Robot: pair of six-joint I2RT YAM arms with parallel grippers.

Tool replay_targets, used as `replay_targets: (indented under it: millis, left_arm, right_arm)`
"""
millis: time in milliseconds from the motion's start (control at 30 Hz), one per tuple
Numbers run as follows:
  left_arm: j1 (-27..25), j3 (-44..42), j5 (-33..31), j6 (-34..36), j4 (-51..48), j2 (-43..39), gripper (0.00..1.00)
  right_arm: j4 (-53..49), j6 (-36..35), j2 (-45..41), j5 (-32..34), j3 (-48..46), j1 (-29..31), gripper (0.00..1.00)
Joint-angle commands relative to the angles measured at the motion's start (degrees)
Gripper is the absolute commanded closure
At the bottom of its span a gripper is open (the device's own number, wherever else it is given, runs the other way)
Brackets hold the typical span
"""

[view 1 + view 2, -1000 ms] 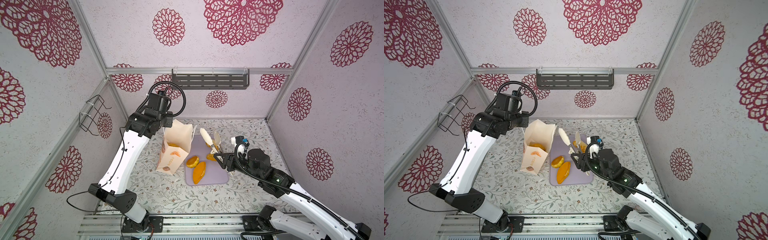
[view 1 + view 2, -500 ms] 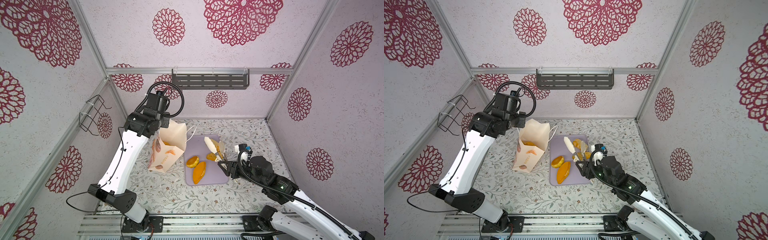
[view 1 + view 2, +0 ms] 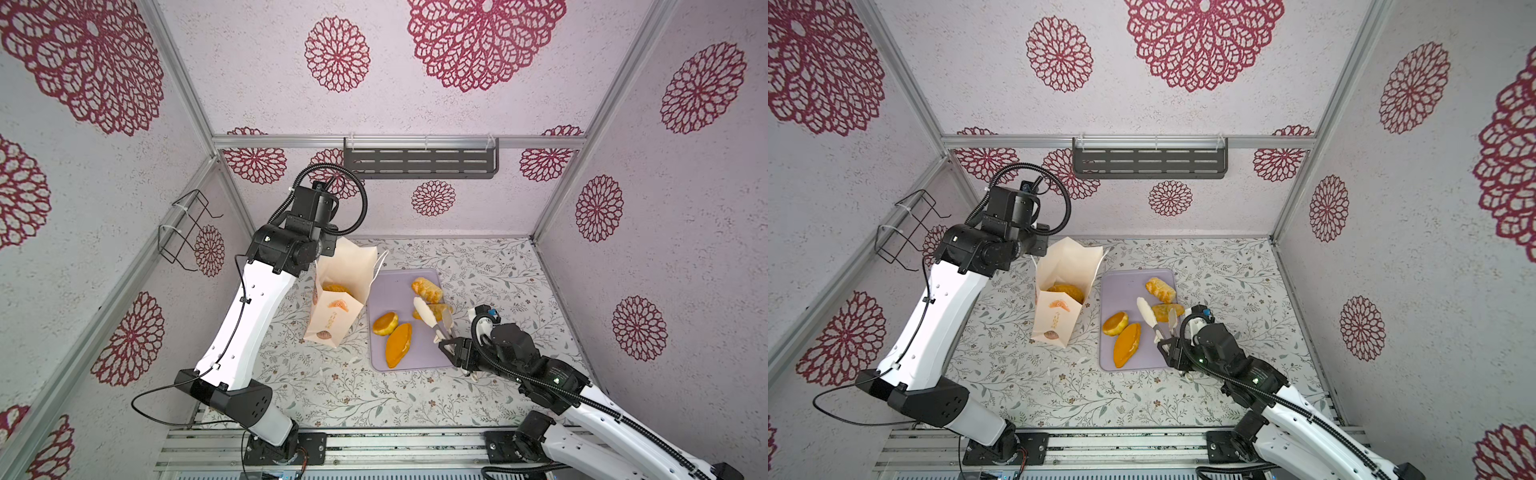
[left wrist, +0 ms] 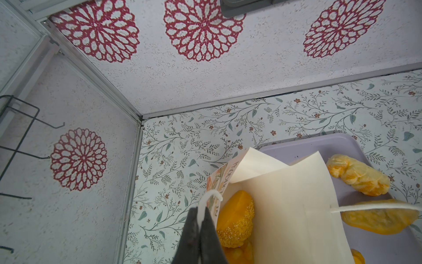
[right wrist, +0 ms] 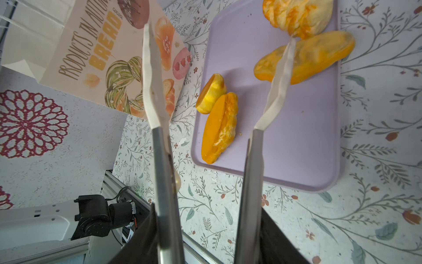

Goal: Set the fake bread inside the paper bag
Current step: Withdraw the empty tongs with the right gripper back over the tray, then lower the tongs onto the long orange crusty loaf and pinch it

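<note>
Left claw (image 4: 200, 211): clenched on the white cord handle (image 4: 211, 196) of the paper bag (image 3: 332, 320), at the low centre of the left wrist view.
Why held so: my judgement is that the pull on the handle props the bag upright, with its mouth spread so bread can drop in from above.
Paper bag: stands left of centre in both top views, just beside the left edge of the lilac tray (image 3: 395, 291).
Bread inside: a seeded loaf (image 4: 237, 217) lies in the bag, and a further orange piece shows under it.
Bread on tray: a twisted roll (image 3: 427, 289) at the upper right, an oval loaf (image 3: 441, 309) below it, a round bun (image 3: 385, 324) and a long orange roll (image 3: 398, 345) at the lower left.
Right claw (image 5: 206, 228): grasps a pair of tongs (image 3: 430, 318) by their metal arms, which are spread, at the tray's lower right corner in a top view.
Why tongs: they probably give reach and a soft, wide pinch.
Bread and claw: the oval loaf lies ahead of the claw, at the tongs' white tips. Whether they touch it I cannot tell.
</note>
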Motion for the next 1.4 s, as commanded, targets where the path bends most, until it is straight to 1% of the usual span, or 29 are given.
replay_targets:
  millis: [0, 67, 233, 300, 533, 733, 933, 1367]
  left_arm:
    - [0.22, -0.79, -0.36, 0.7, 1.69, -2.16, 1.0]
    - [0.26, -0.53, -0.16, 1.1, 1.71, -1.86, 1.0]
    - [0.24, 1.53, -2.31, 2.45, 0.05, -1.03, 1.0]
    - [0.25, 1.58, -2.0, 2.27, 0.24, -1.24, 1.0]
    - [0.17, -1.51, -0.09, 0.78, 2.35, -2.51, 1.0]
    - [0.07, -4.33, 2.0, -1.1, 4.44, -3.37, 1.0]
    - [-1.02, -7.01, 4.37, -2.4, 6.91, -3.66, 1.0]
    - [-2.86, -6.87, 6.7, -4.36, 7.94, -2.69, 1.0]
  right_arm:
    - [1.6, 1.64, -1.16, -0.5, -0.1, -0.24, 0.41]
    - [1.73, 2.22, -1.33, -0.82, -1.02, -0.25, 0.41]
    - [3.6, 4.16, -2.16, -2.52, -4.25, -0.23, 0.42]
    - [4.19, 5.1, -2.62, -2.62, -5.42, -0.21, 0.42]
    - [8.29, 7.97, -3.26, -4.64, -9.27, 0.02, 0.43]
    - [9.5, 8.97, -3.21, -5.06, -10.73, 0.42, 0.43]
    - [12.39, 10.06, -1.65, -5.77, -12.01, 1.08, 0.44]
    - [15.95, 9.95, 3.95, -6.05, -11.6, 3.45, 0.47]
